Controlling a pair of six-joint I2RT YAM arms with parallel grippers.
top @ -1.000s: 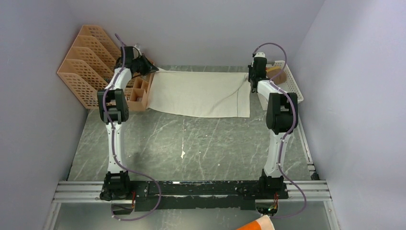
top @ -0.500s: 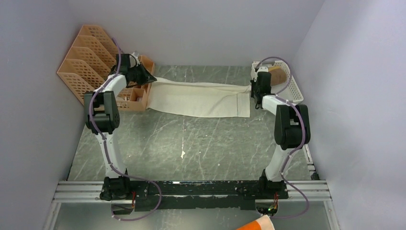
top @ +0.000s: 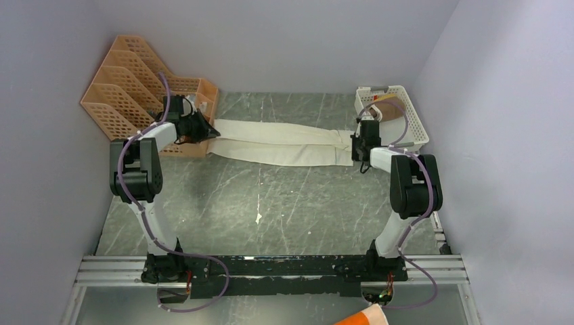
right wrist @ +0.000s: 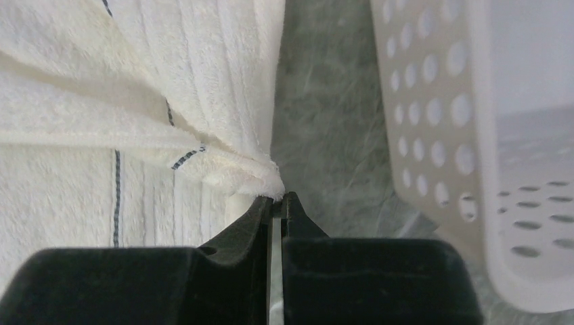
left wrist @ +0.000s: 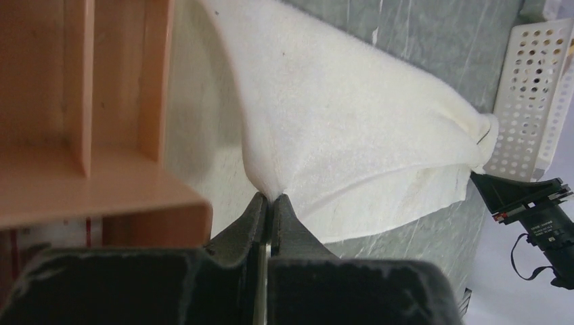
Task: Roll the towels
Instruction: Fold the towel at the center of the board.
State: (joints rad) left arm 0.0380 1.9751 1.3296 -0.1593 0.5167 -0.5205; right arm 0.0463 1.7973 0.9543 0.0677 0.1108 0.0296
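A cream towel (top: 277,142) with a thin dark stripe lies folded lengthwise into a long band across the far part of the table. My left gripper (top: 211,133) is shut on its left corner, beside the orange box; the pinched cloth (left wrist: 271,191) shows in the left wrist view. My right gripper (top: 355,142) is shut on its right corner, next to the white basket; the pinched corner (right wrist: 267,184) shows in the right wrist view. Both corners are held low over the lower layer of towel.
An orange lattice file rack (top: 118,91) and an orange compartment box (top: 196,101) stand at the far left. A white perforated basket (top: 399,115) stands at the far right, close to my right gripper (right wrist: 433,135). Grey marbled table (top: 271,210) lies nearer.
Both grippers have pulled the towel's far edge toward me, folding the spread towel over itself into a narrow band. Both arms have drawn back and lower.
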